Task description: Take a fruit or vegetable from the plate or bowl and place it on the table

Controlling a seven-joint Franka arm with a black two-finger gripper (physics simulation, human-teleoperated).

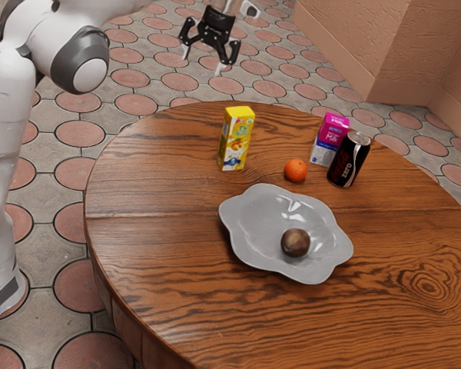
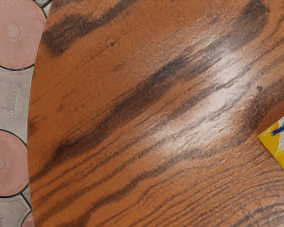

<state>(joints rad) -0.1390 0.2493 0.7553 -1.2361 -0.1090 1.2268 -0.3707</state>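
white, grey-jointed Franka arm point(image 1: 1, 108): upright at exterior view's left, upper links reaching across the top | black two-finger gripper point(image 1: 203, 61): raised, fingers spread, nothing between, pale tips pointing down, slightly tilted

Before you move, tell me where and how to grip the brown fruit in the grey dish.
I'd take the brown fruit around its widest part, coming from straight above with the open gripper: it is round, and the grey dish has a raised rim likely to hinder side approaches.
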